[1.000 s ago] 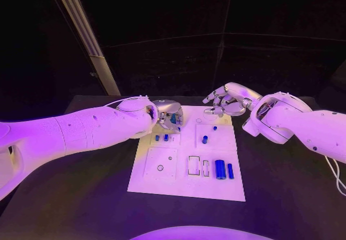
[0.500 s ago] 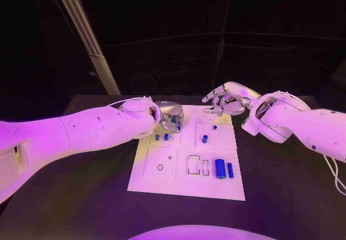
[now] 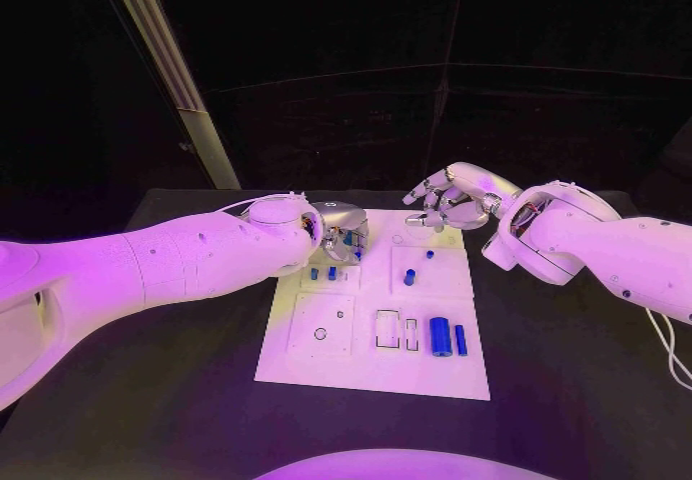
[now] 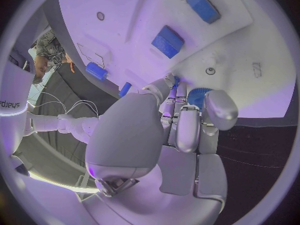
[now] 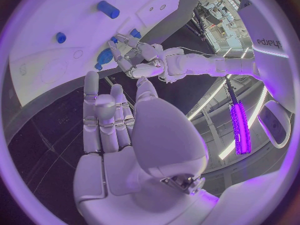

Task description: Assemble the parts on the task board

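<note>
Left hand (image 3: 340, 233) pinching blue part (image 4: 199, 96) over board (image 3: 372, 370) upper left (placing step); right hand (image 3: 451, 200) spread, idle. Next: seat part.

A black surface (image 3: 173, 400) carries the white task board (image 3: 361, 375), which lies at its middle, reaching toward the far edge.
</note>
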`<state>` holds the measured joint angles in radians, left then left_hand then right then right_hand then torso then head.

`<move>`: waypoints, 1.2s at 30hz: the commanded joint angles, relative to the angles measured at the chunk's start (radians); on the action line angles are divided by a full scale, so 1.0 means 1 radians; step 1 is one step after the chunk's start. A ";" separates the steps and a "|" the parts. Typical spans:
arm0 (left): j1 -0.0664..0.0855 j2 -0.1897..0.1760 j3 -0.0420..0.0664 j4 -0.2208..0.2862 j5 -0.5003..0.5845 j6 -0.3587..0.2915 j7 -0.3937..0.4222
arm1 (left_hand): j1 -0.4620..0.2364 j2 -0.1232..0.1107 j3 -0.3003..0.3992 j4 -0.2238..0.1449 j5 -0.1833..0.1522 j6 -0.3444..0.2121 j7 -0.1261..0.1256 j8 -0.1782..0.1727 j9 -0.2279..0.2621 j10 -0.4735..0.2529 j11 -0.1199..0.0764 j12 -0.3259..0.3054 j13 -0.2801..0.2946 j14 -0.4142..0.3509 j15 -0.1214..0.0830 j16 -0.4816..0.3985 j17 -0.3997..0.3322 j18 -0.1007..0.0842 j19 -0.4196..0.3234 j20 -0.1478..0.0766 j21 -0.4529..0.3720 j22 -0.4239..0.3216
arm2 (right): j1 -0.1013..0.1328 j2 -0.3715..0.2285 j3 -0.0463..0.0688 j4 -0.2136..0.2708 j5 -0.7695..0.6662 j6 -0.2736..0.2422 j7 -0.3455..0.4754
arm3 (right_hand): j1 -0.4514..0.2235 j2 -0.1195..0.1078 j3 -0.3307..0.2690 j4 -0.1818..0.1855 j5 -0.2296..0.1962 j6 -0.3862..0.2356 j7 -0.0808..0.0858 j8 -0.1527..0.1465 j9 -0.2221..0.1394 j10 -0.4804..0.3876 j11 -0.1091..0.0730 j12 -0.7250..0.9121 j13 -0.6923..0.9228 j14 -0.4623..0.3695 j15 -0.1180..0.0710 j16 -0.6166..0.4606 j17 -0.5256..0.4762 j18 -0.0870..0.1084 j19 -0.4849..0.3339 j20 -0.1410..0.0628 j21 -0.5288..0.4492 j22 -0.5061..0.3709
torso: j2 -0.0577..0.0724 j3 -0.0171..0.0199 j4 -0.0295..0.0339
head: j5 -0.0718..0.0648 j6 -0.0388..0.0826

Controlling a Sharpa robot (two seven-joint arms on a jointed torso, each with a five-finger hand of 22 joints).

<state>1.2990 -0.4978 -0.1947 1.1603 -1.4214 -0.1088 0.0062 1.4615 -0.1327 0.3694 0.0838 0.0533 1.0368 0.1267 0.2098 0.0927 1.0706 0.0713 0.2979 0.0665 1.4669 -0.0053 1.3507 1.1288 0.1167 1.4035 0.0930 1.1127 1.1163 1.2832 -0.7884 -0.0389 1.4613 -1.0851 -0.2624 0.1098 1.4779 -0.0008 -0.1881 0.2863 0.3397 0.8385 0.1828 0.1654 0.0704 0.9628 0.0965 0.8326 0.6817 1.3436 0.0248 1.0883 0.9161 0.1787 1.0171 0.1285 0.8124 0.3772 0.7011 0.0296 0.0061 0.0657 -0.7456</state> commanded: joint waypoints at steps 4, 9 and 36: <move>0.000 0.005 -0.001 -0.009 -0.007 0.054 -0.033 | -0.015 -0.005 0.018 -0.002 0.003 0.009 0.000 -0.008 -0.003 0.008 0.000 -0.011 -0.002 0.021 -0.007 0.006 -0.001 -0.009 0.003 -0.004 0.008 0.004 | 0.002 0.001 0.001 0.001 -0.001 -0.003 0.009 | 0.002 0.011 -0.004 0.000 0.006 -0.007 0.003 0.007 0.001 -0.007 0.003 0.004 -0.001 -0.006 -0.001 -0.005 0.000 0.005 0.007 0.002 -0.003 -0.002 | -0.001 -0.0002 0.0005 | 0.000 -0.001; -0.001 0.008 -0.001 -0.017 -0.007 0.089 -0.049 | -0.013 -0.001 0.041 -0.011 0.003 0.012 0.001 -0.013 -0.005 0.030 -0.003 -0.011 0.002 0.020 -0.009 0.006 -0.005 -0.010 0.005 -0.005 0.016 0.013 | 0.002 0.001 0.001 0.001 -0.001 -0.003 0.009 | 0.002 0.011 -0.004 0.000 0.006 -0.007 0.003 0.007 0.001 -0.007 0.003 0.004 -0.001 -0.006 -0.001 -0.005 0.000 0.005 0.007 0.002 -0.003 -0.002 | 0.000 -0.0002 0.0001 | -0.002 -0.002; -0.002 -0.059 0.029 0.058 0.045 -0.123 0.033 | -0.037 -0.005 0.182 -0.080 0.008 0.067 0.001 -0.025 -0.004 0.101 -0.011 -0.053 0.007 0.021 -0.017 0.006 -0.026 -0.019 0.020 -0.014 0.063 0.066 | 0.002 -0.002 0.001 0.003 -0.001 -0.007 0.013 | 0.003 0.014 -0.004 -0.001 0.008 -0.008 0.003 0.008 0.001 -0.008 0.003 0.005 -0.004 -0.006 -0.001 -0.005 0.001 0.005 0.007 0.002 -0.004 -0.002 | -0.002 -0.0003 0.0021 | -0.002 0.008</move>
<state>1.2949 -0.5525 -0.1674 1.2100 -1.4033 -0.1873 0.0180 1.4334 -0.1395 0.5472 0.0030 0.0549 1.0941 0.1270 0.1912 0.0880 1.1651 0.0624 0.2474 0.0731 1.4634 -0.0162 1.3547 1.1037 0.1169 1.4161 0.0803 1.1709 1.1820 1.2832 -0.7896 -0.0389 1.4624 -1.0851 -0.2626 0.1118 1.4844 0.0057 -0.1881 0.2863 0.3435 0.8350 0.1864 0.1704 0.0703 0.9592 0.1001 0.8325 0.6791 1.3436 0.0248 1.0884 0.9160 0.1787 1.0171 0.1286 0.8124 0.3765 0.6997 0.0291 0.0079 0.0618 -0.7387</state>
